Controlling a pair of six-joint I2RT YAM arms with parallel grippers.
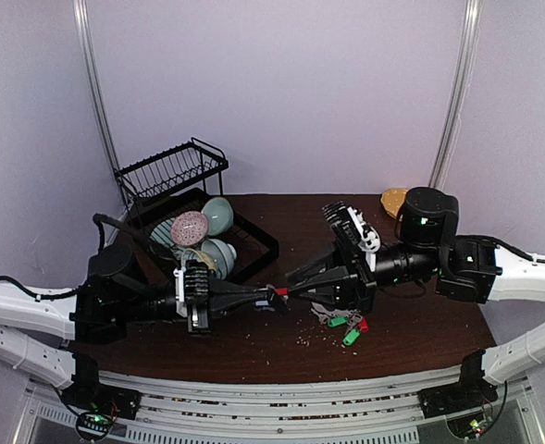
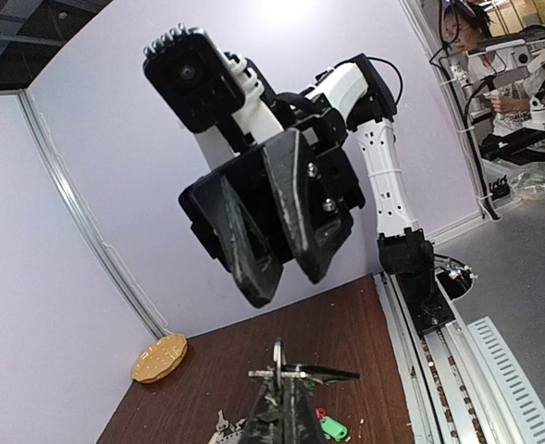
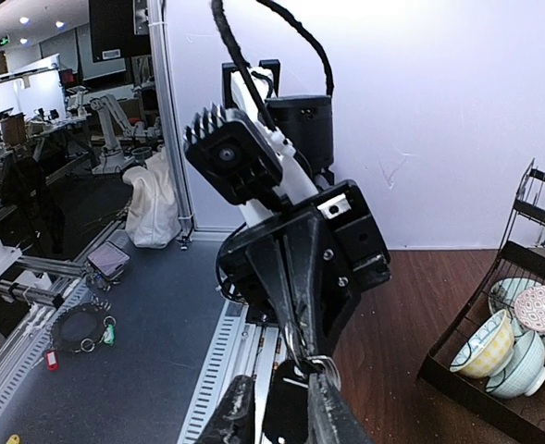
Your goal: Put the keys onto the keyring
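My left gripper (image 1: 274, 298) is shut on a small silver keyring (image 2: 277, 356), held edge-on above the brown table. A key with a black tag (image 2: 332, 374) sticks out sideways from the ring. A speck of red (image 1: 281, 291) shows at the fingertips in the top view. My right gripper (image 1: 292, 287) faces the left one, tip to tip. Its jaws stand apart, with the black tag (image 3: 286, 407) in the gap and space beside it. More keys with green (image 1: 351, 338) and red (image 1: 363, 326) tags lie on the table below the right gripper.
A black dish rack (image 1: 175, 176) with bowls (image 1: 207, 231) stands at the back left. A yellow-orange plate (image 1: 394, 199) lies at the back right by the wall. Crumbs dot the table near the loose keys.
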